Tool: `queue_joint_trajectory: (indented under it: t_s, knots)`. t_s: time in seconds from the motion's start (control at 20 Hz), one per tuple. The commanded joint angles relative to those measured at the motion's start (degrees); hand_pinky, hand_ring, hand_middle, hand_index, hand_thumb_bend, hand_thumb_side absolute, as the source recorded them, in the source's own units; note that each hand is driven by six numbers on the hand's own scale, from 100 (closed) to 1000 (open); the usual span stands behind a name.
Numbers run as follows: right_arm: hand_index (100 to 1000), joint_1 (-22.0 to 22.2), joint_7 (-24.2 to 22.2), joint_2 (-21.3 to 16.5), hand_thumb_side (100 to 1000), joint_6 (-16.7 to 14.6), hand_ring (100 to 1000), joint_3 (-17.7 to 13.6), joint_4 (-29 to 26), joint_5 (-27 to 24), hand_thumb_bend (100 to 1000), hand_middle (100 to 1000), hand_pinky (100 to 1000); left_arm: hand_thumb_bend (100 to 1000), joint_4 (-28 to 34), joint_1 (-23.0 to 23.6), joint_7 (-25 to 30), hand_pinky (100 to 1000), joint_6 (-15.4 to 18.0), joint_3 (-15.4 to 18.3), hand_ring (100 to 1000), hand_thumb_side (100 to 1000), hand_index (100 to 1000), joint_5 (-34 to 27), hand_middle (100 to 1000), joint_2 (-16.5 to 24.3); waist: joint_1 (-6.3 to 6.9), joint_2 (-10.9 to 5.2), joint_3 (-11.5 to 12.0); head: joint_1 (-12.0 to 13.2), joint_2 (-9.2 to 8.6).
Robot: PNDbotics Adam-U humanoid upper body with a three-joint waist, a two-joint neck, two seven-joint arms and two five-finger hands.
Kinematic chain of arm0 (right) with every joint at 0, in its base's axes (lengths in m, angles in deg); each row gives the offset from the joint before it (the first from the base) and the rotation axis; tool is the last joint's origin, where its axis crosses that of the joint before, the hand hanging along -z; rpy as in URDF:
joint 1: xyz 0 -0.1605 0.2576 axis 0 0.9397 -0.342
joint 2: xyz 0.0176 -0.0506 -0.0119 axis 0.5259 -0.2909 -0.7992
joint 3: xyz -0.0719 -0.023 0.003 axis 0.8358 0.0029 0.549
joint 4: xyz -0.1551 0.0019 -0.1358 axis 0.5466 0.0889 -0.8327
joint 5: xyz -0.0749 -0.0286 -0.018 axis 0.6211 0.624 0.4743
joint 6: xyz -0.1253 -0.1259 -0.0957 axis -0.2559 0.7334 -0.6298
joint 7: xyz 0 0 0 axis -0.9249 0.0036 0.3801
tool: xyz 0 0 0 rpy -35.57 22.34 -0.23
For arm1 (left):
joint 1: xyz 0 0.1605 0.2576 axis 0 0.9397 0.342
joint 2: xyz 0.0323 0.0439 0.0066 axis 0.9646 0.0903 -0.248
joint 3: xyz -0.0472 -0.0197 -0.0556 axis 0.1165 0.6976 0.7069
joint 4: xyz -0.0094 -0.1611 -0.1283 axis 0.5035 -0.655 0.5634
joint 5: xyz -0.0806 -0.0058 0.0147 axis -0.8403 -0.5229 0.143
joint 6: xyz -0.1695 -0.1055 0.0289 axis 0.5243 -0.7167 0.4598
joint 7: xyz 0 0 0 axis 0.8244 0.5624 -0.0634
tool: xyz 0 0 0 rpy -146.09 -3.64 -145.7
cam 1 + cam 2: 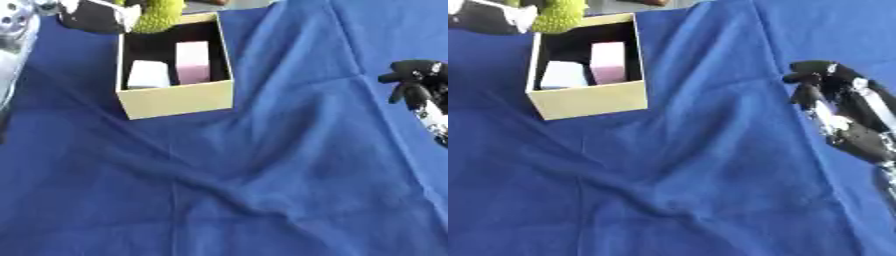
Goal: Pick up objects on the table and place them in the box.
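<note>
We see an open cardboard box (179,100) standing on the table, which is covered by a wrinkled blue cloth (262,175). The box sits at the upper left of the views. Inside it we find two items side by side: a pink block (193,62) upright toward the near wall and a pale white block (149,74) to its left. A yellow-green object (162,15) overlaps the far rim of the box. The left hand (101,17) is on that object; we cannot tell its fingers' state. The right hand (837,107) hovers over the cloth at the right, fingers curled, holding nothing.
</note>
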Motion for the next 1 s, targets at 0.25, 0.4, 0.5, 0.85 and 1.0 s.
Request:
queue_joint_trajectory:
  t_s: [0.25, 0.4, 0.5, 0.85, 1.0]
  knots:
    - [818, -0.5, -0.3, -1.3, 523, 0.0, 812, -0.3, -0.8, -0.2, 100, 475, 1000, 100, -10.9, -2.4, -4.6, 513, 3.6, 0.0, 486, 118, 580, 4.7, 474, -2.9, -0.63, -1.08, -0.3, 1.0, 0.10]
    - [818, -0.6, -0.4, -1.2, 523, 0.0, 812, -0.3, -0.8, -0.2, 100, 476, 1000, 100, -15.4, -2.7, -6.4, 522, 5.2, -0.1, 492, 111, 584, 6.4, 479, -4.4, -0.69, -1.02, -0.4, 1.2, 0.02]
    - [819, -0.6, -0.5, -1.2, 523, 0.0, 812, -0.3, -0.8, -0.2, 100, 476, 1000, 100, -18.1, -3.0, -6.9, 541, 6.4, -0.3, 503, 100, 595, 7.0, 487, -5.2, -0.68, -0.97, -0.4, 1.1, -0.01]
    - [819, -0.8, -0.6, -1.3, 524, -0.1, 813, -0.3, -0.8, -0.4, 100, 476, 1000, 225, -23.2, -3.2, -2.9, 825, 9.0, -0.1, 800, 138, 886, 10.9, 775, -6.2, -0.68, -0.97, -0.4, 1.2, -0.04]
    - [819, -0.7, -0.7, -1.2, 523, 0.0, 813, -0.3, -0.8, -0.4, 100, 476, 1000, 360, -23.3, -3.2, -1.4, 923, 8.5, 0.4, 898, 316, 964, 13.7, 868, -6.2, -0.71, -1.03, -0.3, 1.1, -0.08]
